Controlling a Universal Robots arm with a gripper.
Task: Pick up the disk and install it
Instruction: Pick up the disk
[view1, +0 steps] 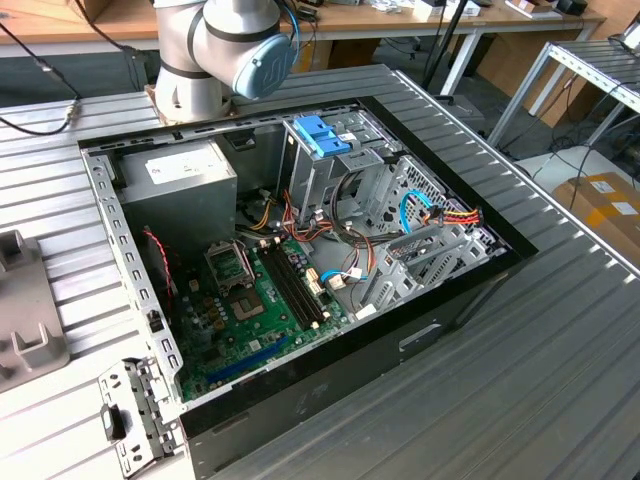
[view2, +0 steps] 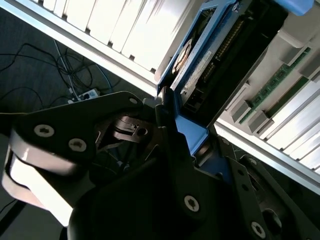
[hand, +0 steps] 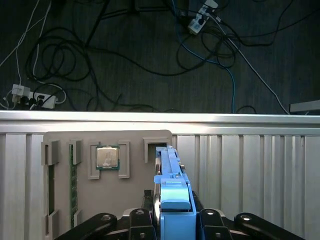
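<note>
The gripper (hand: 175, 220) has its 2 black fingers closed narrow on the disk (hand: 171, 190), one on each side of the light-blue frame, with the disk standing on its edge. It sits over the grey tray (hand: 120, 205), and its far end is right at one of the tray's slots. I can't tell if it's still seated in there or already clear.

There isn't much room on that side: the ribbed table (hand: 250, 165) ends just past the tray, and beyond the edge it's dark floor with loose cables (hand: 150, 65).

The tray has a CPU chip (hand: 106, 157) in a square pocket and a green memory stick (hand: 73, 185) in a long slot.

The second wrist view shows the disk's dark underside with its connector pins, which the first wrist view doesn't. The exterior view has the open computer case (view1: 420, 335), with the drive cage (view1: 330, 180) upright inside and a blue bracket (view1: 322, 135) on top.
</note>
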